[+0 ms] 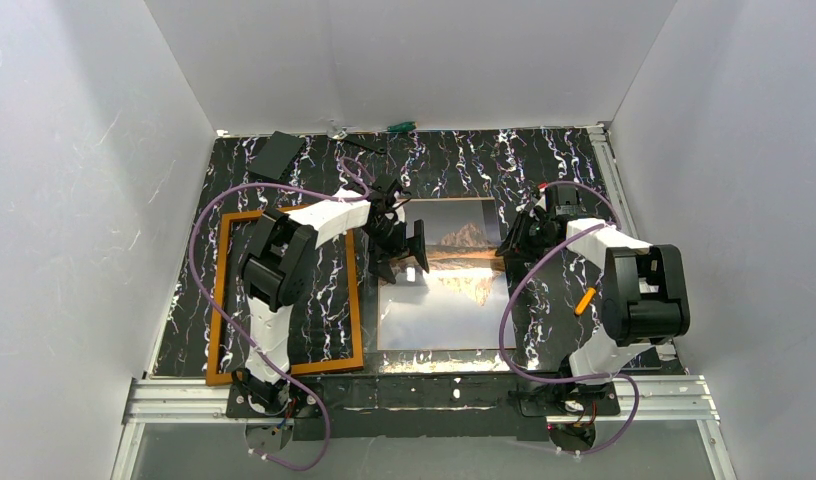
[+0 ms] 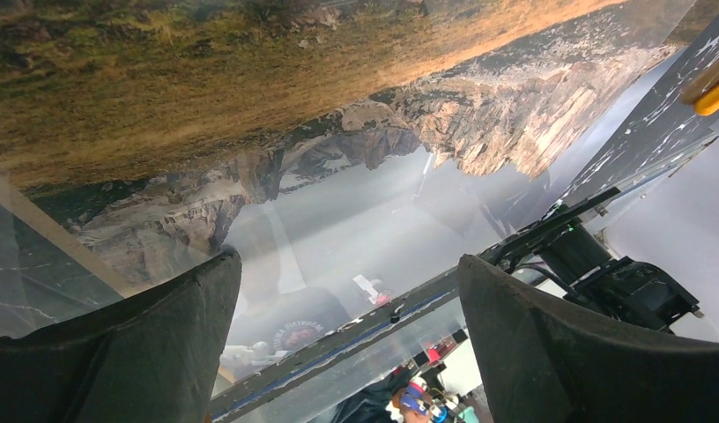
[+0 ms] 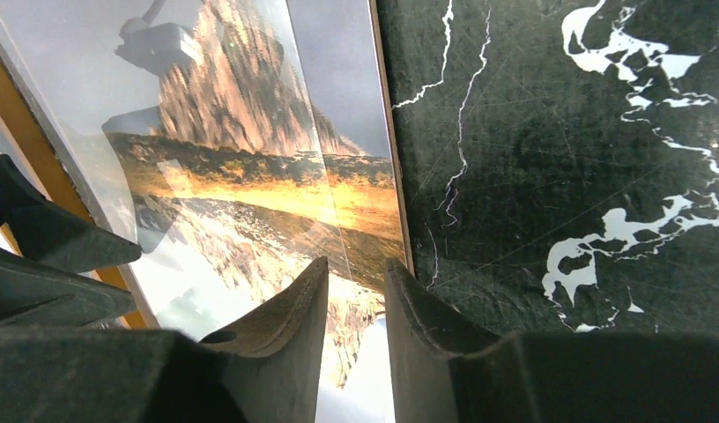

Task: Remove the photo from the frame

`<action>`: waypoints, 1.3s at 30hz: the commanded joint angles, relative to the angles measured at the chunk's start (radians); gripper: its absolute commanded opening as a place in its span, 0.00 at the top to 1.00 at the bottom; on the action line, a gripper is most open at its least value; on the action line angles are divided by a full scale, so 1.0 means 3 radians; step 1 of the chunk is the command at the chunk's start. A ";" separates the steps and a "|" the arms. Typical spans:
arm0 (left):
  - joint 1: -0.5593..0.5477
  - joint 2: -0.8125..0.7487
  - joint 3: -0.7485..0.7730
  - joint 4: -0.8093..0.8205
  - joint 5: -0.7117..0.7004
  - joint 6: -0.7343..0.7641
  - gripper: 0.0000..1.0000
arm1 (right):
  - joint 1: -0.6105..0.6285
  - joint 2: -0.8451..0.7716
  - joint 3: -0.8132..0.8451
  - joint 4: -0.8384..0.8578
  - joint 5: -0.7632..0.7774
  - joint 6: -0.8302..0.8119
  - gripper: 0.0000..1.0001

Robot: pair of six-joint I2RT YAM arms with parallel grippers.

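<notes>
Right gripper (image 3: 356, 269): jaws at slim gap over right long edge of photo (image 1: 439, 300), nothing visibly pinched. Left gripper (image 2: 347, 260): spread wide, empty, above photo's upper left. Photo lies flat, face up, picture centre, outside frame (image 1: 220, 300), just right of it. Judged light, thin, stiff-backed, glossy, likely slippery; best taken at bare right edge. Long axis runs top to bottom; peak points toward top.

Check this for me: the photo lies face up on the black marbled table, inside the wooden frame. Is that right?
Not quite. The photo lies face up on the black marbled table, but outside the wooden frame, which lies empty to its left. The top external view shows this.
</notes>
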 commanded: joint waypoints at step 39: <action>0.0019 0.0047 -0.0193 -0.0190 0.0014 -0.0083 0.07 | 0.0101 0.0261 0.0257 -0.0079 0.0082 0.0031 0.57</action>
